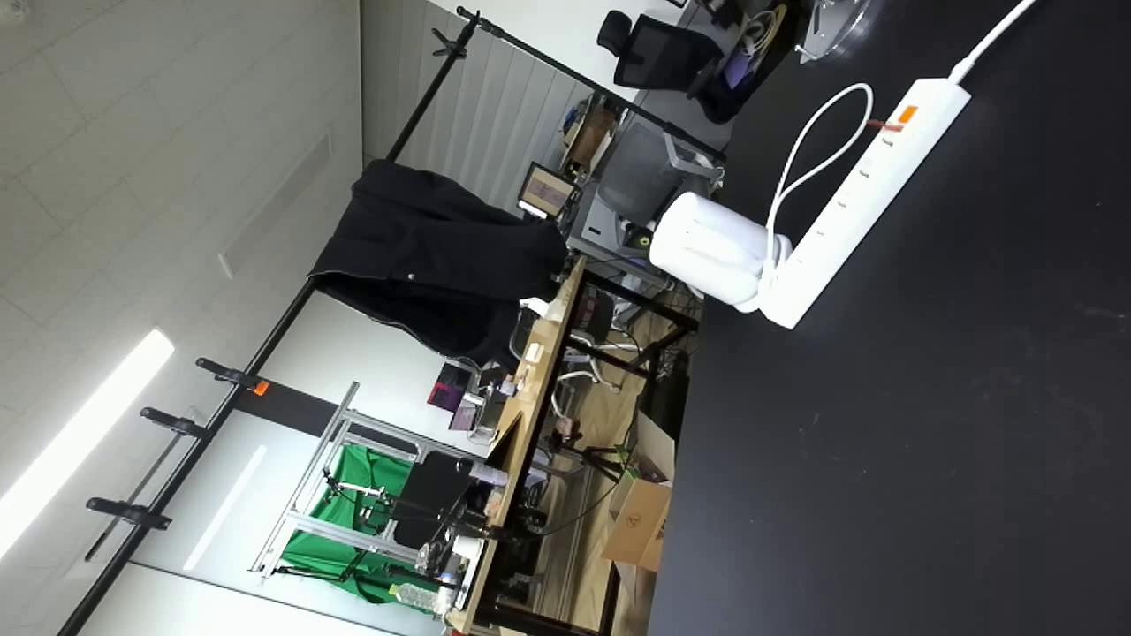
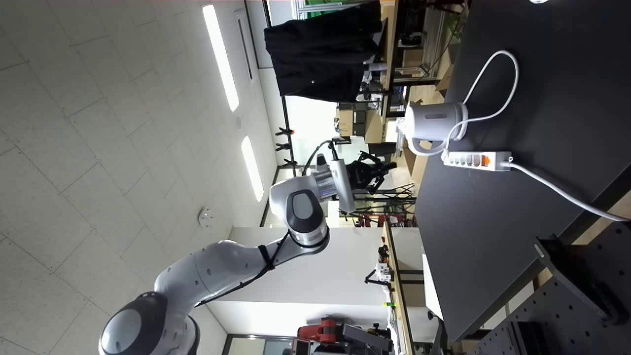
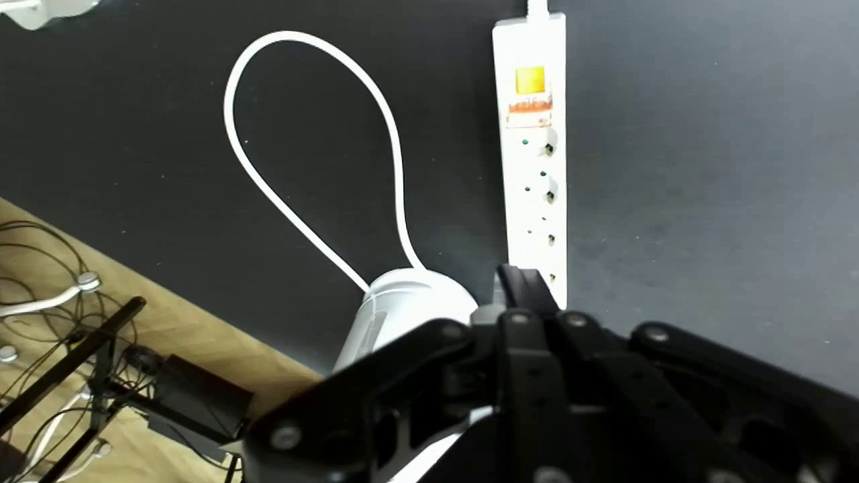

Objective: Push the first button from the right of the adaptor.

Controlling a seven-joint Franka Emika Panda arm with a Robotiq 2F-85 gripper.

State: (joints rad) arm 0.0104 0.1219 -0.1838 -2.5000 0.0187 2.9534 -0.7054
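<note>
Your exterior views both stand sideways, brightly lit by ceiling lamps (image 2: pixel 252 168). In an exterior view, the kettle (image 1: pixel 711 246) washes out to near-white. In your wrist view, the adaptor (image 3: pixel 535 161) glares on the dark surface (image 3: pixel 671 174), a soft shadow along its side towards the surface's visible edge; up close, your gripper (image 3: pixel 527 275) is out of focus.

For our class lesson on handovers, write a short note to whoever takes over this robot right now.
Gripper: shut, holding nothing, raised clear of the table.
Adaptor: on the table, one end by the kettle; orange switch near the power cord end.
Done: no contact yet; I can't tell the switch's setting.
Left: press the button, probably that orange switch.
</note>
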